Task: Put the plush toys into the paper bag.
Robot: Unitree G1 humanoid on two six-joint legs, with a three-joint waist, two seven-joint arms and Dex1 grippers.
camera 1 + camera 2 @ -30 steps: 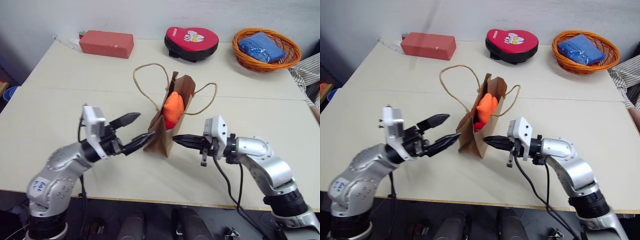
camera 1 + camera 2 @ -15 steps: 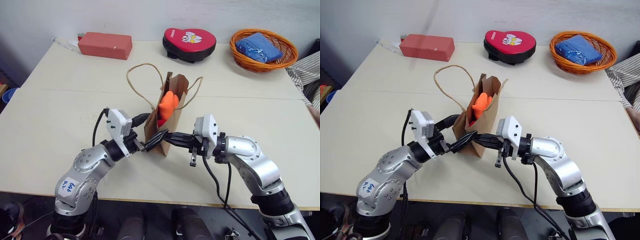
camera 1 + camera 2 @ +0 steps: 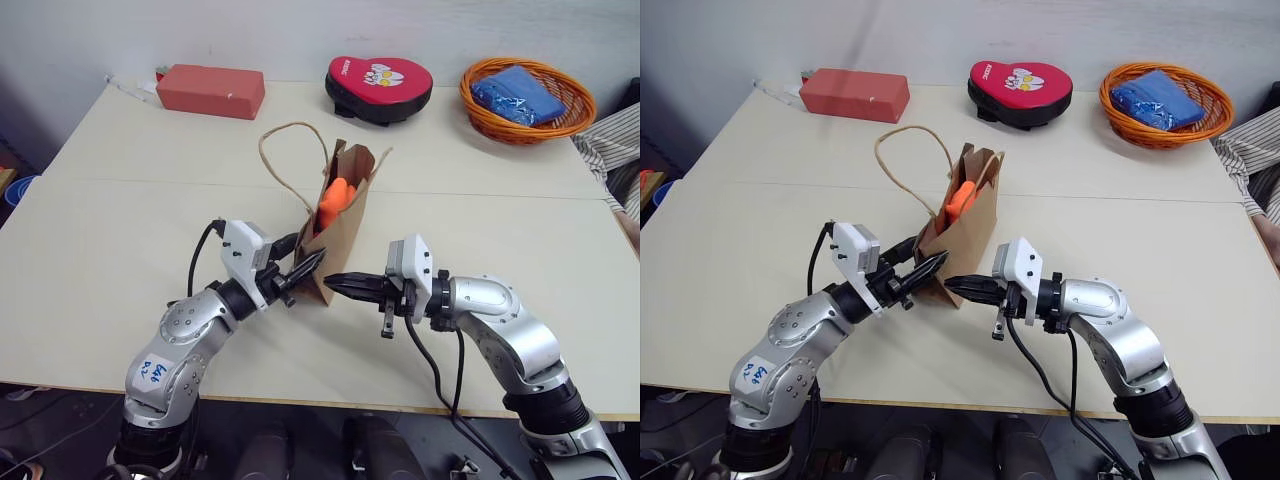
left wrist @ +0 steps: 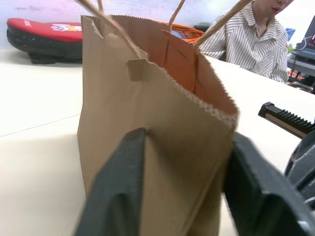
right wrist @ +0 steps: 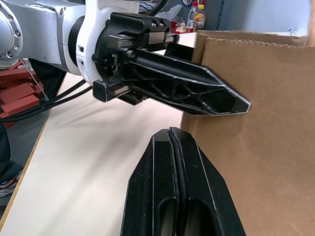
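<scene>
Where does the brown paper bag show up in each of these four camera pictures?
Left eye view: paper bag stands mid-table, centre of picture.
Right eye view: centre, slightly left.
Left wrist view: large in the middle, between the left end effector's fingers.
Right wrist view: along the right side.
Shared landmark: the left end effector, at the bag's near end.

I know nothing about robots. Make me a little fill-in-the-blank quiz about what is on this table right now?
1. The orange plush toy sits inside the brown ____.
2. The left gripper has one finger on each side of the bag's narrow ____.
3. The blue item lies in an orange ____.
4. The right gripper has its fingers ____.

Missing words: paper bag; end; basket; shut
</scene>
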